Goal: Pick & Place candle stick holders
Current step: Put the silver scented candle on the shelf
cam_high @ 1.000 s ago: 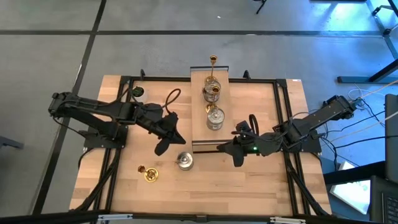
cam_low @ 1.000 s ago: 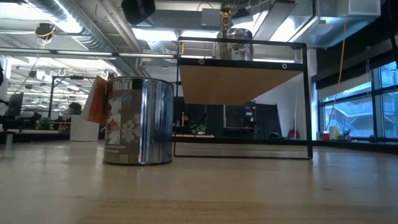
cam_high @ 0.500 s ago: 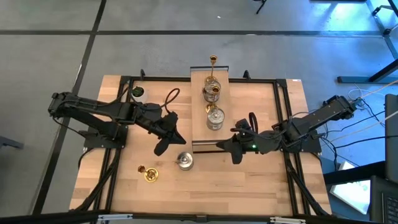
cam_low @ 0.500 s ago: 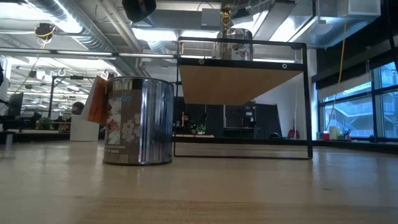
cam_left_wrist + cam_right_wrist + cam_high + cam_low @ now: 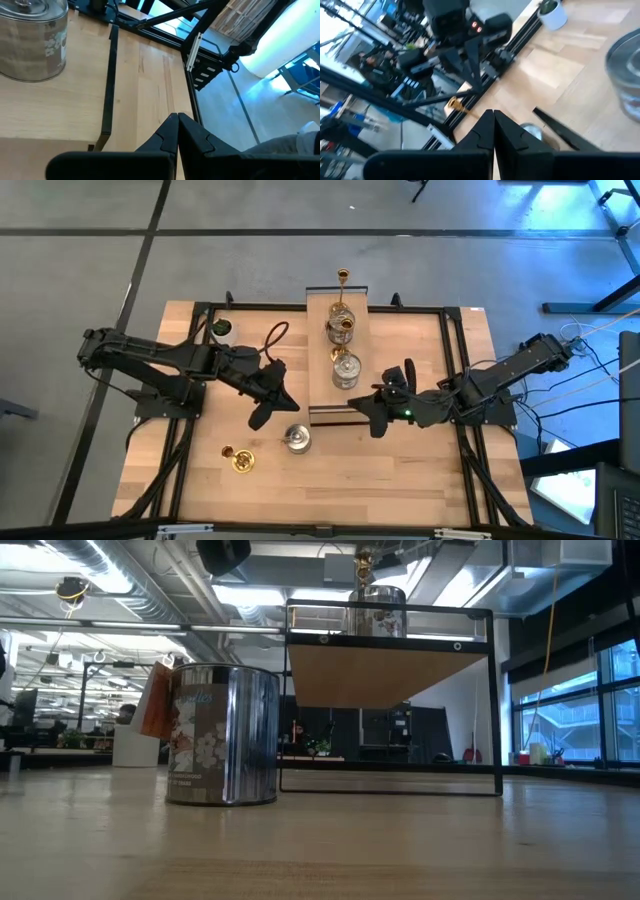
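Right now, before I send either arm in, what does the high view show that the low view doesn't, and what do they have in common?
Only the high view shows both arms: the left gripper and right gripper, both shut and empty, flanking the raised wooden shelf. It also shows the slim brass-gold candle holder standing on the table and a small white cup with green inside.

Only the low view shows the room behind and the flower print on the squat silver holder.

Both show that holder, and the shelf with holders on it.

Colours on the pale wooden table (image 5: 420, 470)

Squat silver candle holder (image 5: 222, 734) wears a white flower print; slim brass-gold candle holder (image 5: 240, 461) gleams yellow; black-framed wooden shelf (image 5: 322, 355).
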